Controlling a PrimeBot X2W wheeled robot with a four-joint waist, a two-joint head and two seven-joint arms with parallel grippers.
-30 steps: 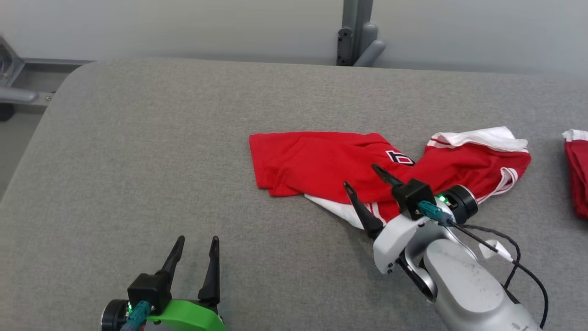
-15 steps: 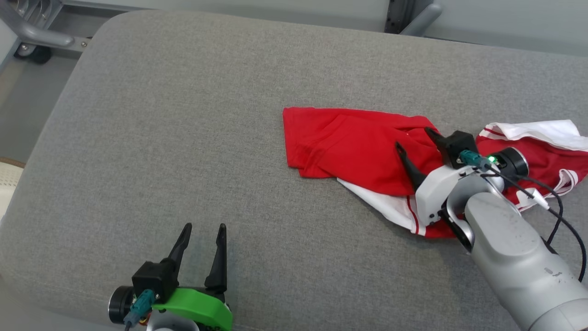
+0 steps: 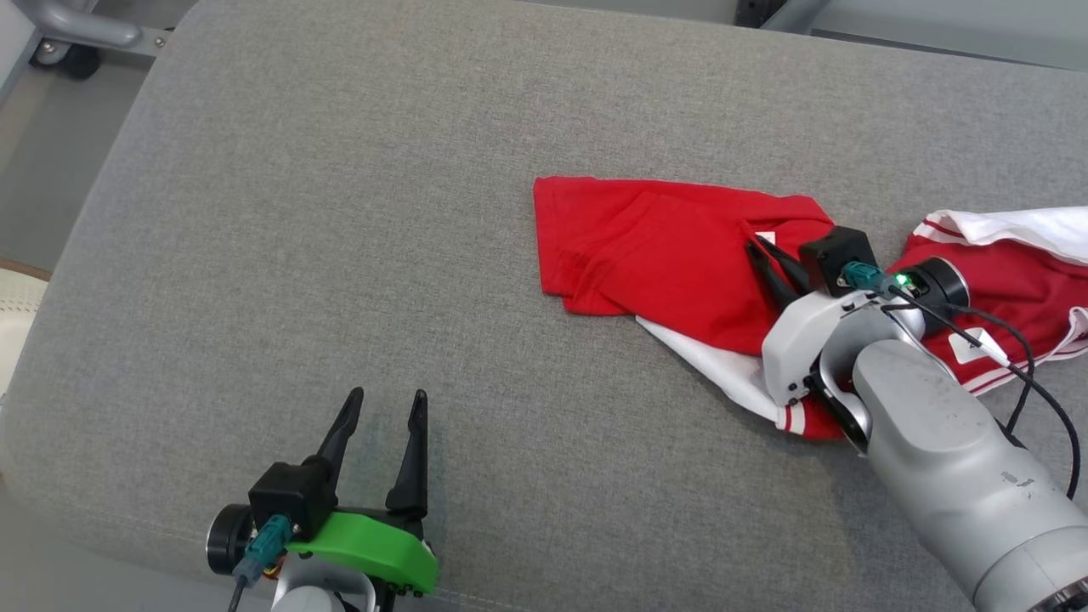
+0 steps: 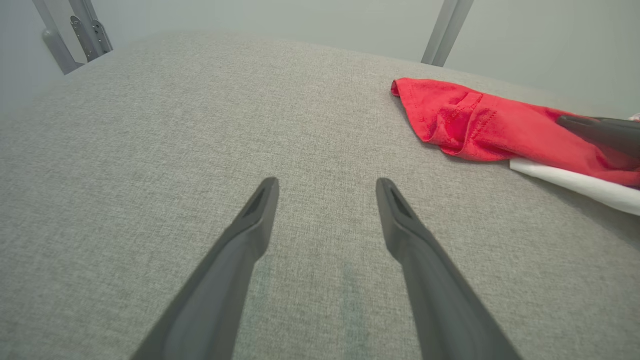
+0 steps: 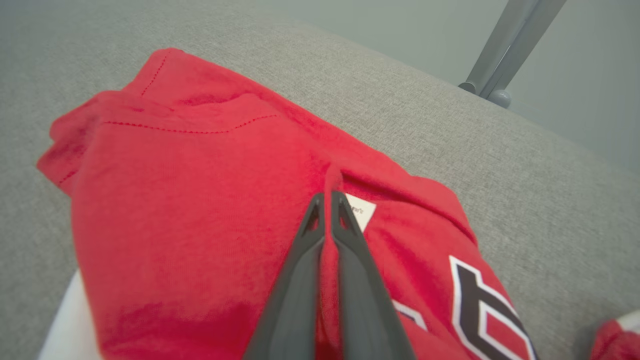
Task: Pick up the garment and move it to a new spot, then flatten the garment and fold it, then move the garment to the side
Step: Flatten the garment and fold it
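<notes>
Red-and-white garment (image 3: 654,255) is laid at centre right of the head view, long axis left to right, a ridge near its middle apparently clenched by the nearer right gripper (image 3: 753,247); left gripper (image 3: 387,396) is held spread, well apart at lower left.

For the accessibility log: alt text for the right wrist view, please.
The right pincer is shut, pinching a ridge of the red shirt beside its small white tag. The shirt lies rumpled on a grey padded table, with dark white-edged lettering at lower right.
</notes>
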